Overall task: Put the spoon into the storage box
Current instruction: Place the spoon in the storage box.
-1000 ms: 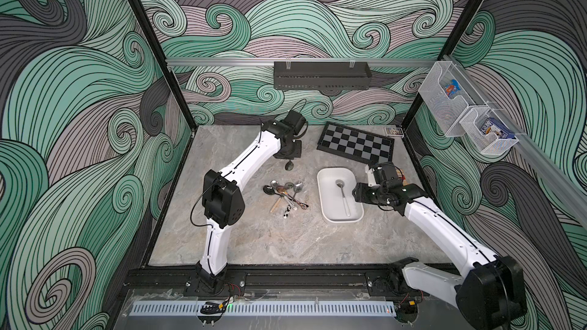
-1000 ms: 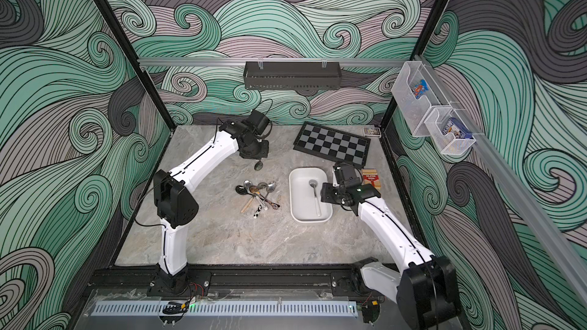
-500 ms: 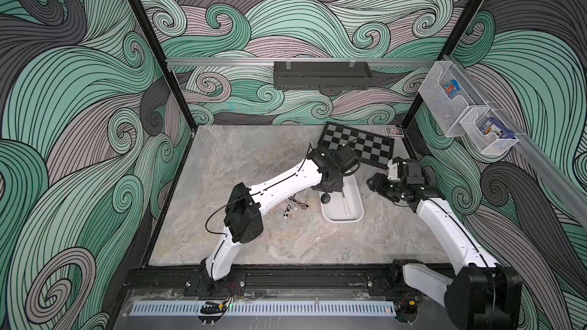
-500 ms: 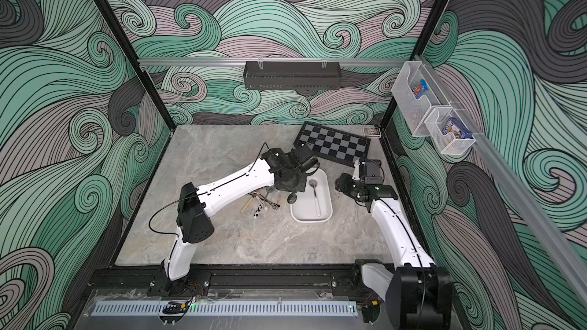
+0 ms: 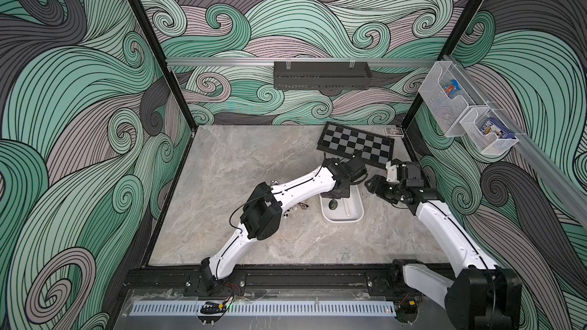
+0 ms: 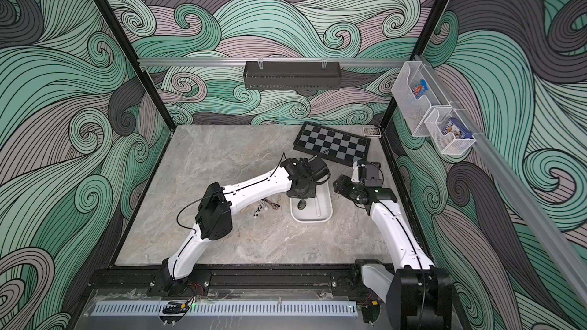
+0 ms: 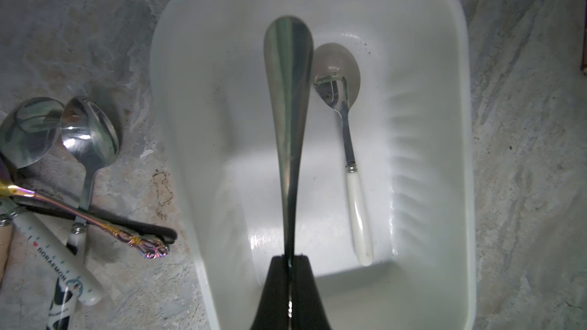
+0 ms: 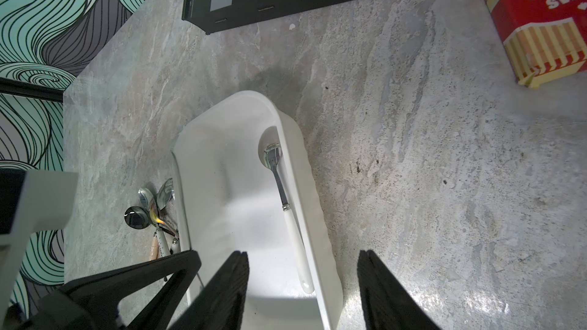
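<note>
Step in hand: placement. Your left pincer [image 7: 289,260] is clamped on the spoon [image 7: 287,96], which hangs over the storage box [image 7: 465,141]. Your right pincer [image 8: 303,253] stands open and empty. Next, lower the spoon and release it inside the walls.

Swirl-print walls [image 5: 286,11], marble tbl [image 5: 254,160].

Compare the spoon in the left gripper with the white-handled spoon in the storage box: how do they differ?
The gripped spoon is pinched in the shut left gripper, hanging bowl-down over the storage box; the white-handled spoon lies loose on the box floor beside one long wall. The gripped spoon shows only bare metal; the white-handled spoon has a white handle on a metal stem. Both have shiny metal bowls.
</note>
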Robot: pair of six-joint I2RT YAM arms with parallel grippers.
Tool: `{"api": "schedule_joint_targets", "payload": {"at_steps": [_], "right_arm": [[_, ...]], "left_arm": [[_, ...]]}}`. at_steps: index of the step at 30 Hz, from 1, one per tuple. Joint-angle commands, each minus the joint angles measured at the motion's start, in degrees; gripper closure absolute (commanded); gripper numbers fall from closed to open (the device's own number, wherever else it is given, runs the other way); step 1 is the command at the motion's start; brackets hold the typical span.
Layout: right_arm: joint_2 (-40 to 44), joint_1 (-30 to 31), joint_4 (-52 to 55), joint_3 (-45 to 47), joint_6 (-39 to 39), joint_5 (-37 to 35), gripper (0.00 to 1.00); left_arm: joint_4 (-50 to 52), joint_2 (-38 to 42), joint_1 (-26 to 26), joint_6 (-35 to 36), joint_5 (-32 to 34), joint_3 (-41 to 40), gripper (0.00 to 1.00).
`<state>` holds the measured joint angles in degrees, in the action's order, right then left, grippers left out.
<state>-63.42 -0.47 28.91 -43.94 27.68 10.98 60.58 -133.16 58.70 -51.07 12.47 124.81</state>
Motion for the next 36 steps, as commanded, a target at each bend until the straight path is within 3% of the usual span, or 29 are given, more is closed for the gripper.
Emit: {"api": "schedule_joint_targets", "payload": {"at_steps": [1,12,19,22,23,26,31,36], "right_arm": [[1.25,-0.21,-0.42,1.05,0.25,0.92,0.41],[0.53,-0.23,-1.22,1.49,0.2,2.2,0.41],[0.17,-0.18,-1.5,1.41,0.27,2.55,0.41],[-0.29,-0.22,-1.4,1.15,0.13,2.94,0.4],[-0.26,-0.2,-1.4,1.14,0.07,3.09,0.39],[-0.05,-0.21,-1.45,1.14,-0.02,2.9,0.39],[0.18,-0.01,-1.23,0.53,-0.62,3.55,0.39],[1.74,5.83,1.39,-2.62,-2.95,1.46,0.4]], "left_arm": [[-2.23,-2.52,0.36,-1.47,0.38,2.15,1.0],[-3.96,-7.12,0.48,-3.43,-2.53,2.25,1.0],[-4.96,-5.42,0.63,-2.23,-3.09,0.93,1.0],[-5.78,-4.11,0.6,-1.37,-3.68,-0.56,0.75],[-5.82,-3.67,0.63,-1.15,-3.86,-0.99,0.71],[-5.81,-1.14,0.75,-0.49,-3.01,-2.52,0.65],[-4.72,7.42,1.07,1.99,0.21,-5.43,0.64],[-2.68,25.07,1.0,5.83,10.63,-15.9,0.5]]}}
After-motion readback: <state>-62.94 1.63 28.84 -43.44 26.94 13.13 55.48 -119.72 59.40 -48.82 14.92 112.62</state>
